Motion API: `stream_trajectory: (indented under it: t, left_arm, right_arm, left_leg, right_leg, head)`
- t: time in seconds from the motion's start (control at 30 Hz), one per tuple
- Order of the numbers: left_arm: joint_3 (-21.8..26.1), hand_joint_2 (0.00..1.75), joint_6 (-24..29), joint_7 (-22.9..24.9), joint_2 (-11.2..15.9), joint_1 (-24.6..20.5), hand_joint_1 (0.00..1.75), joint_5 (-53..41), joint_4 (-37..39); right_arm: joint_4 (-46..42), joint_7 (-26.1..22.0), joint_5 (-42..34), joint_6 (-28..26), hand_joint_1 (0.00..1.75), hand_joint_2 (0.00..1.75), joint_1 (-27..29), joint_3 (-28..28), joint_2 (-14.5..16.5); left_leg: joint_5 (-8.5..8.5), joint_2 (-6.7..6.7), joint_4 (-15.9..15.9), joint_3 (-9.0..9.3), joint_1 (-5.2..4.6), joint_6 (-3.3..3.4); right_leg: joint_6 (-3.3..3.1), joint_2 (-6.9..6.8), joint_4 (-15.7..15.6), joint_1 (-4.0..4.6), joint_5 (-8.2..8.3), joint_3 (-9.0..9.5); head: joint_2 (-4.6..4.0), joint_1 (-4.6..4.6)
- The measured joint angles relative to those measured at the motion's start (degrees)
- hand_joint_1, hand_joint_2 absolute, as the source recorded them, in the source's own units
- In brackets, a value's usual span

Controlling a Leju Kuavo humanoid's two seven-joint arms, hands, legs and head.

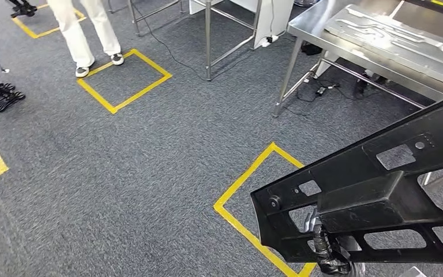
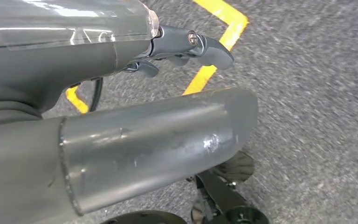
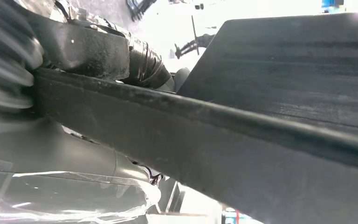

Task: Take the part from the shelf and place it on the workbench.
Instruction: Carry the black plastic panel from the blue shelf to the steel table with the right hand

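A long black plastic part (image 1: 380, 190) with cut-out windows hangs tilted over the carpet at the lower right of the head view. My right hand (image 1: 326, 253) grips it from below near its lower edge. The right wrist view has the part (image 3: 261, 140) close up, with my right hand (image 3: 74, 46) wrapped around its rim. My left hand (image 2: 121, 135) hangs over the carpet, thumb and fingers apart, holding nothing. The steel workbench (image 1: 323, 27) stands at the upper right, apart from the part.
A silver pressed metal panel (image 1: 392, 34) lies on the workbench. Yellow tape squares (image 1: 124, 81) (image 1: 248, 173) mark the grey carpet. A person in white trousers (image 1: 86, 29) stands at the top left. A metal frame (image 1: 207, 40) and cables (image 1: 317, 89) lie near the bench legs.
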Motion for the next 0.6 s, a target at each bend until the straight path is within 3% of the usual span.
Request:
stream_trajectory:
  t: [0.07,0.13,0.17,0.23,0.3,0.37,0.4,0.43,0.5,0.57,0.6]
  left_arm:
    - [0.1,0.00,-0.1,0.0,0.0,-0.1,0.00,0.0,0.1]
    - [0.2,0.00,-0.1,0.0,0.0,-0.2,0.00,0.0,0.1]
    - [0.2,0.00,-0.1,0.0,0.0,-0.2,0.00,0.0,0.1]
    - [0.3,0.00,-0.1,0.0,0.0,-0.3,0.00,0.1,0.1]
    - [0.4,0.00,-0.1,0.0,0.1,-0.2,0.00,0.1,0.1]
    - [0.6,0.00,-0.1,0.1,0.1,0.0,0.00,0.1,0.1]
    - [0.6,0.00,-0.1,0.1,0.1,0.1,0.00,0.1,0.1]
    - [0.6,0.00,-0.1,0.1,0.2,0.1,0.00,0.1,0.1]
    - [0.7,0.00,-0.1,0.1,0.3,0.0,0.00,0.1,0.1]
    - [0.7,0.00,-0.1,0.1,0.3,-0.1,0.00,0.0,0.1]
    - [0.7,0.00,-0.1,0.1,0.3,-0.1,0.00,0.0,0.1]
  right_arm:
    - [0.0,0.1,0.1,0.0,1.75,1.75,-0.1,0.0,0.0]
    - [0.0,0.1,0.2,0.0,1.75,1.75,0.0,0.0,0.0]
    - [-0.1,0.1,0.3,0.0,1.75,1.75,0.1,0.0,0.0]
    - [-0.1,0.1,0.3,0.0,1.75,1.75,0.0,0.0,0.0]
    - [-0.2,0.2,0.4,0.0,1.75,1.75,-0.1,0.0,0.0]
    - [-0.1,0.3,0.4,0.0,1.75,1.75,0.0,0.0,0.0]
    - [-0.1,0.4,0.4,0.0,1.75,1.75,0.0,0.0,0.0]
    - [-0.1,0.4,0.4,0.0,1.75,1.75,0.0,0.0,0.0]
    - [-0.1,0.5,0.4,0.0,1.75,1.75,-0.1,0.0,0.0]
    - [-0.1,0.6,0.4,0.0,1.75,1.75,-0.1,0.0,0.0]
    - [-0.1,0.7,0.4,0.0,1.75,1.75,-0.1,0.0,0.0]
  left_leg:
    - [-0.32,1.02,0.0,0.37,-0.11,-0.51]
    - [-0.53,2.07,-0.2,0.73,-0.17,-1.12]
    - [-0.83,1.77,0.0,0.88,-0.16,-1.43]
    - [-3.00,-0.78,3.0,-0.19,-0.08,-1.86]
    - [-6.60,-3.53,10.2,-3.61,0.06,-2.07]
    - [-7.88,-4.16,15.5,-6.55,0.07,-2.26]
    - [-6.71,-4.23,15.1,-6.67,0.09,-2.30]
    - [-4.57,-4.46,12.4,-5.71,0.14,-2.29]
    - [-0.63,-6.55,4.7,-2.67,0.35,-2.15]
    - [0.36,-8.46,1.0,-1.19,0.41,-1.73]
    - [0.16,-8.62,0.8,-1.09,0.30,-1.44]
  right_leg:
    - [-0.87,-1.39,-3.6,0.63,0.67,1.77]
    - [-1.48,-0.09,-3.9,0.68,0.82,1.76]
    - [-1.75,0.59,-4.3,0.51,1.05,1.97]
    - [-2.38,1.81,-5.2,0.01,1.57,2.47]
    - [-2.71,3.02,-5.4,-0.09,1.70,2.49]
    - [-2.74,4.58,-5.2,-0.07,1.67,2.45]
    - [-2.67,5.43,-5.1,-0.09,1.62,2.46]
    - [-2.54,6.26,-4.8,-0.12,1.52,2.49]
    - [-2.05,7.70,-4.1,-0.13,1.16,2.32]
    - [-1.35,8.87,-3.5,-0.14,0.94,1.75]
    - [-0.97,9.42,-3.4,-0.19,0.98,1.46]
  head:
    - [0.00,-0.01]
    - [0.00,-0.01]
    - [0.00,-0.01]
    - [0.00,-0.03]
    - [0.00,-0.04]
    - [0.00,-0.04]
    - [0.00,-0.04]
    - [0.00,-0.04]
    - [0.00,-0.04]
    - [0.00,-0.03]
    - [0.00,-0.03]
